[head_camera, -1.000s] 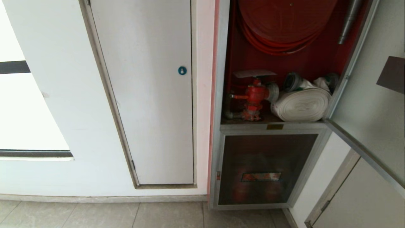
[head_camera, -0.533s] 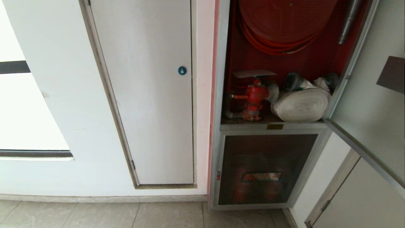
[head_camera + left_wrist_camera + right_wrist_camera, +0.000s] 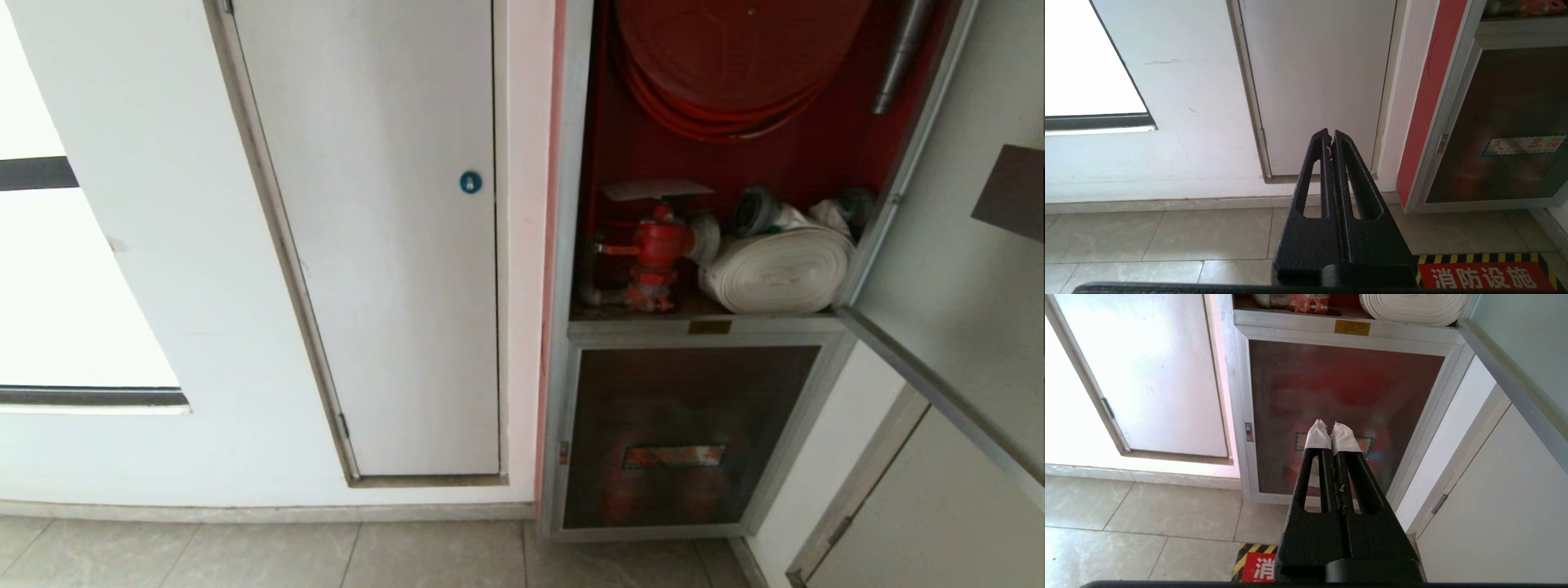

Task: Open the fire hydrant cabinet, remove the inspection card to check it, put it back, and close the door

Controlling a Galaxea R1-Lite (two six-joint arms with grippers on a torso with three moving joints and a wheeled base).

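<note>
Nothing has moved since earlier: both grippers, left gripper (image 3: pixel 1330 135) and right gripper (image 3: pixel 1332 427), pressed together and empty. You'll find the inspection card (image 3: pixel 655 189) well above them, atop the valve (image 3: pixel 657 245); the open door (image 3: pixel 955 269) risks a snag.

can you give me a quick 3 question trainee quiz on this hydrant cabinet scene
1. True or false: the door of the fire hydrant cabinet is open.
2. The inspection card lies: A on the floor, B on top of the red valve, C in a gripper.
3. Fill in: the right gripper and the left gripper are both ____.

Key: 1 true; 2 B; 3 shut
</note>
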